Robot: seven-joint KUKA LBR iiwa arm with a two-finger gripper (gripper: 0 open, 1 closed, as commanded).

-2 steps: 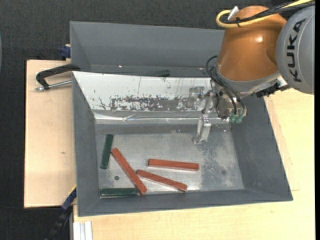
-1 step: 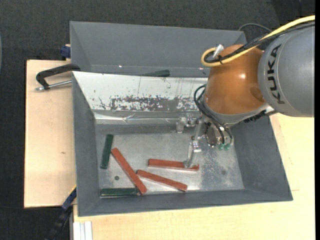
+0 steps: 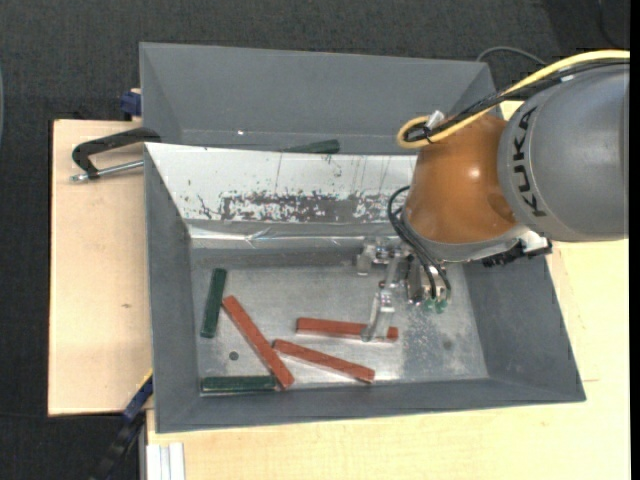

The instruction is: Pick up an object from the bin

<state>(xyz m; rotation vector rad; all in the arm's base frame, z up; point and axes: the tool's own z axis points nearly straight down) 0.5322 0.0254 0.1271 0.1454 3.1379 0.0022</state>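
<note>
Hand point(image 3: 383, 320) is down at right end of long, flat, red-brown stick point(image 3: 335, 327) on bin point(image 3: 455, 353) floor; whether clenched, cannot tell.

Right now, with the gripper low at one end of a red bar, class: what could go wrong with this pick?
1. The gripper is at the right end of the upper red bar, not its middle. Taken there, the bar may tilt or slip out on lifting.
2. A second red bar lies close below it and could be nudged or dragged along.
</note>
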